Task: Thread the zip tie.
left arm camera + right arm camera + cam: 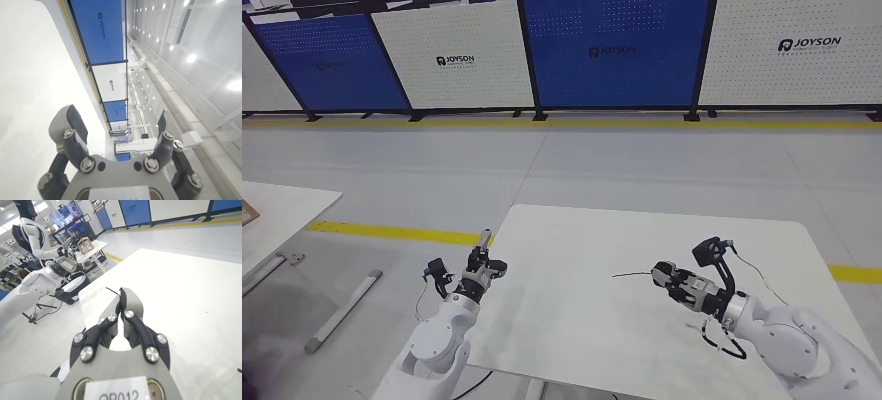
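Black zip tie [632, 273] [112, 291]: a thin strap clamped at one end in the right claw [657, 272] [120, 298]. Seen from above, the free length runs from the fingertips toward 9 o'clock, well above the white counter [642, 340] [179, 285]. The far tip does not touch the surface.

Right claw: fingers [130, 298] pressed together on the strap, with no visible gap between the pads. The claw sits near the centre of the counter. Its arm enters from 4 o'clock.

Left claw [482, 243] [117, 113]: fingers [75, 117] spread wide apart, with nothing between them. In the top view it is located at the counter edge at about 10 o'clock, pointing toward 12 o'clock. It is well apart from the zip tie and from the right claw.

Surroundings: grey floor with a yellow line [392, 232] passing behind the counter. Blue and white perforated panels [612, 50] stand in a row at 12 o'clock. A second white table [282, 210] is located at 9 o'clock.
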`<action>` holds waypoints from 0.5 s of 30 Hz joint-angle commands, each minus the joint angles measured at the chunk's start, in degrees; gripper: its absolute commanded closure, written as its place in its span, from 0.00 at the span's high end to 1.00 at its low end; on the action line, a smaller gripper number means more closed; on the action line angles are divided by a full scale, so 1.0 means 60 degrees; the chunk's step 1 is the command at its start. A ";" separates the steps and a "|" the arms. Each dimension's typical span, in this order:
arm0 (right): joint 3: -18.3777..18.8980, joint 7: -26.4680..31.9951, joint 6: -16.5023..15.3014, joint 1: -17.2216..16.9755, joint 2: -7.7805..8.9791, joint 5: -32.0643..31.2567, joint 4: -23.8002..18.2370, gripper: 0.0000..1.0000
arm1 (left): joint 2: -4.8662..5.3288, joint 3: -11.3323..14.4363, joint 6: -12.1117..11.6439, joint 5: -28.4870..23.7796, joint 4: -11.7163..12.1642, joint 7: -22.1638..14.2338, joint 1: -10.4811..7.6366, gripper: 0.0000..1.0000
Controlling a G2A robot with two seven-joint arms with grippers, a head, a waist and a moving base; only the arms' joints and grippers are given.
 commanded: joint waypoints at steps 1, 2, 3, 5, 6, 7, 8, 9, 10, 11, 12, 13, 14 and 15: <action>0.0000 0.0000 0.0000 0.0000 0.0000 0.0000 0.0000 0.00 | 0.0000 0.0000 0.0000 0.0000 0.0000 0.0000 0.0000 1.00; 0.0000 0.0000 0.0000 0.0000 0.0000 0.0000 0.0000 0.00 | 0.0000 0.0000 0.0000 0.0000 0.0000 0.0000 0.0000 1.00; 0.0000 0.0000 0.0000 0.0000 0.0000 0.0000 0.0000 0.00 | 0.0000 0.0000 0.0000 0.0000 0.0000 0.0000 0.0000 1.00; 0.0000 0.0000 0.0000 0.0000 0.0000 0.0000 0.0000 0.00 | 0.0017 0.0044 0.0318 -0.0072 -0.0041 -0.0521 -0.0059 1.00; 0.0000 0.0000 0.0000 0.0000 0.0000 0.0000 0.0000 0.00 | 0.0048 0.0009 0.0498 0.0026 -0.0102 -0.0975 -0.0044 1.00; 0.0000 0.0000 0.0000 0.0000 0.0000 0.0000 0.0000 0.00 | 0.0082 0.0017 0.0769 0.0073 -0.0189 -0.1552 0.0011 1.00; 0.0000 0.0000 0.0000 0.0000 0.0000 0.0000 0.0000 0.00 | 0.0116 -0.0029 0.1052 -0.0043 -0.0320 -0.2160 0.0054 1.00; 0.0000 0.0000 0.0000 0.0000 0.0000 0.0000 0.0000 0.00 | 0.0161 -0.0186 0.1428 -0.0216 -0.0374 -0.2793 0.0124 1.00; 0.0000 0.0000 0.0000 0.0000 0.0000 0.0000 0.0000 0.00 | 0.0202 -0.0336 0.1642 -0.0242 -0.0361 -0.3261 0.0191 1.00; 0.0000 0.0000 0.0000 0.0000 0.0000 0.0000 0.0000 0.00 | 0.0237 -0.0431 0.1824 -0.0256 -0.0432 -0.3695 0.0244 1.00; 0.0000 0.0000 0.0000 0.0000 0.0000 0.0000 0.0000 0.00 | 0.0266 -0.0479 0.2122 -0.0321 -0.0555 -0.4089 0.0290 1.00; 0.0000 0.0000 0.0000 0.0000 0.0000 0.0000 0.0000 0.00 | 0.0296 -0.0518 0.2653 -0.0461 -0.0772 -0.4454 0.0307 1.00; 0.0000 0.0000 0.0000 0.0000 0.0000 0.0000 0.0000 0.00 | 0.0315 -0.0535 0.3069 -0.0573 -0.0990 -0.4640 0.0268 1.00; 0.0000 0.0000 0.0000 0.0000 0.0000 0.0000 0.0000 0.00 | 0.0330 -0.0512 0.3247 -0.0671 -0.1146 -0.4808 0.0244 1.00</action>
